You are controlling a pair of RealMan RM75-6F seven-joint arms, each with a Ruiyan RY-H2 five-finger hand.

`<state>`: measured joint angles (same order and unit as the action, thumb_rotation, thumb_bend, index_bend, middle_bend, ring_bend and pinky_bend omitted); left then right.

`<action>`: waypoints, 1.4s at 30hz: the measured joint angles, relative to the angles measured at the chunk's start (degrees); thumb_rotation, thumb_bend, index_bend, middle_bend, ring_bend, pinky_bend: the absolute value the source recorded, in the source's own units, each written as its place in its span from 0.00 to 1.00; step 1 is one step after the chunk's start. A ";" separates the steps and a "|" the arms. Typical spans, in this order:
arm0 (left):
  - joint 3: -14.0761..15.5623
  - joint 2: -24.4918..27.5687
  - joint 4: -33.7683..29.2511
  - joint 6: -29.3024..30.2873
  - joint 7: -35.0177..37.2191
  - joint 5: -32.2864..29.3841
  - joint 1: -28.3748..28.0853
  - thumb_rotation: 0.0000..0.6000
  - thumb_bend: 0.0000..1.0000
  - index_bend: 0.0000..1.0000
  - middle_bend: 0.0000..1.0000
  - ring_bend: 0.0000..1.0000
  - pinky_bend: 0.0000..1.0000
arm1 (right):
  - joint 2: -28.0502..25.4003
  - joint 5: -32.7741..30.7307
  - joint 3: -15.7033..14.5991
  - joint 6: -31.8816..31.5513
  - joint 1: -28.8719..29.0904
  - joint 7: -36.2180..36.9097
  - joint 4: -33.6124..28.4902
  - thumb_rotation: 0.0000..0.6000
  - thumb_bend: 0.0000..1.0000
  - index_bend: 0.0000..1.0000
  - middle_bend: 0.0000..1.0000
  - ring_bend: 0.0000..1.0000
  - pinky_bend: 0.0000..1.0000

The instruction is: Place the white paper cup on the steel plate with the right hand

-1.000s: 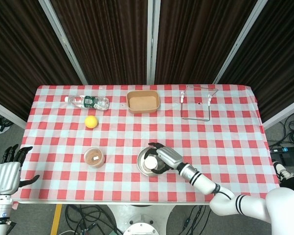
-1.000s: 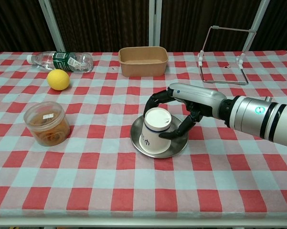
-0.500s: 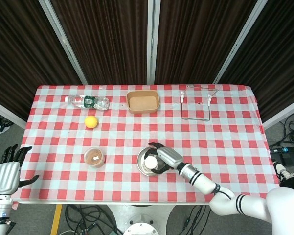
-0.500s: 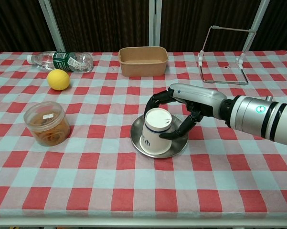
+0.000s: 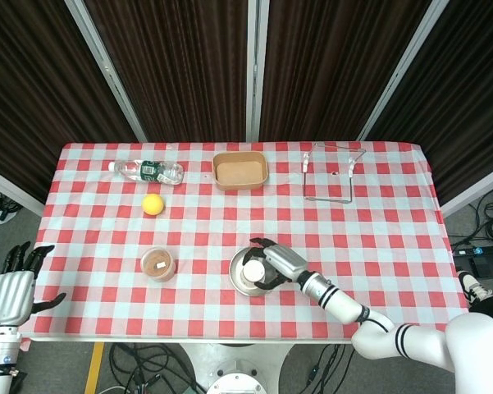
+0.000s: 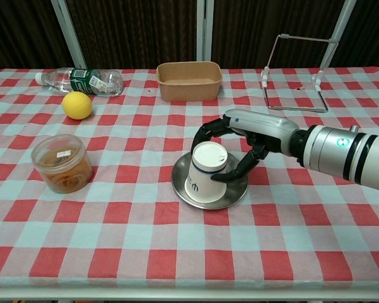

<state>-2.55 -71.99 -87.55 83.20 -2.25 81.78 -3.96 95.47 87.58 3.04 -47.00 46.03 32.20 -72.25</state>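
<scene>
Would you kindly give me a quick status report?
Right hand grips white paper cup, upside down on steel plate. Left hand open, off table. Nothing in the way.

We see the white paper cup standing upside down on the steel plate, its base up and a dark band near the top, tilted slightly. The round, shallow, shiny plate lies on the checked cloth near the front edge.

The right hand has a silver-grey shell and black fingers. Its forearm is glossy white with black bands and a small teal mark. The left hand looks alike.
</scene>
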 measured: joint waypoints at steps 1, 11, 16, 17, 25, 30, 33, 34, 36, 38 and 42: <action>0.02 0.01 0.01 0.06 0.05 0.00 0.05 1.00 0.07 0.16 0.16 0.02 0.02 | 0.10 -0.33 0.17 0.07 0.03 -0.06 0.26 1.00 0.29 0.59 0.31 0.05 0.07; 0.03 -0.18 0.15 -0.27 -0.01 -0.15 -0.06 1.00 0.07 0.16 0.16 0.02 0.02 | 0.45 -1.68 0.67 -0.03 0.07 0.67 0.95 1.00 0.29 0.59 0.31 0.05 0.07; -0.02 -0.07 0.03 0.03 -0.04 -0.01 -0.01 1.00 0.07 0.16 0.16 0.02 0.02 | 0.07 -0.25 -0.04 -0.18 0.32 1.37 0.64 1.00 0.29 0.59 0.31 0.05 0.07; -0.01 -0.08 0.04 0.02 0.00 -0.07 0.03 1.00 0.07 0.16 0.16 0.02 0.02 | 0.27 -0.74 0.28 -0.21 0.34 1.26 1.24 1.00 0.29 0.59 0.31 0.05 0.07; 0.07 -0.16 0.16 -0.45 0.03 -0.50 0.03 1.00 0.07 0.16 0.16 0.02 0.02 | 1.10 -2.22 1.27 -0.31 0.42 2.07 3.08 1.00 0.30 0.59 0.31 0.05 0.07; 0.03 -0.17 0.19 -0.28 -0.05 -0.03 -0.13 1.00 0.07 0.16 0.16 0.02 0.02 | 0.09 0.92 -0.37 -0.56 0.66 2.50 1.13 1.00 0.30 0.59 0.31 0.05 0.07; 0.02 -0.14 0.20 -0.28 0.11 -0.19 -0.06 1.00 0.07 0.16 0.16 0.02 0.02 | 0.58 -1.09 0.47 -0.14 0.77 1.72 2.81 1.00 0.30 0.59 0.31 0.05 0.07; 0.03 -0.15 0.22 -0.27 0.18 -0.28 0.01 1.00 0.07 0.16 0.16 0.02 0.02 | 0.86 -1.89 0.80 0.03 0.80 1.34 3.60 1.00 0.30 0.59 0.31 0.05 0.07; 0.11 -0.22 0.32 -0.25 0.26 -0.36 0.13 1.00 0.07 0.16 0.16 0.02 0.02 | 1.56 -3.29 1.46 0.37 0.83 0.45 5.16 1.00 0.30 0.59 0.31 0.05 0.07; 0.17 -0.30 0.37 -0.30 0.33 -0.40 0.16 1.00 0.07 0.16 0.16 0.02 0.02 | 1.66 -3.37 1.44 0.40 0.80 0.35 5.22 1.00 0.30 0.59 0.31 0.05 0.07; 0.15 -0.40 0.46 -0.34 0.33 -0.37 0.12 1.00 0.07 0.16 0.16 0.02 0.02 | 0.82 -0.74 -0.24 -0.09 0.64 1.59 2.08 1.00 0.30 0.58 0.31 0.05 0.07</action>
<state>-2.40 -72.39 -87.09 82.86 -1.92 81.41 -3.84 96.29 86.85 2.80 -47.09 46.67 33.79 -70.17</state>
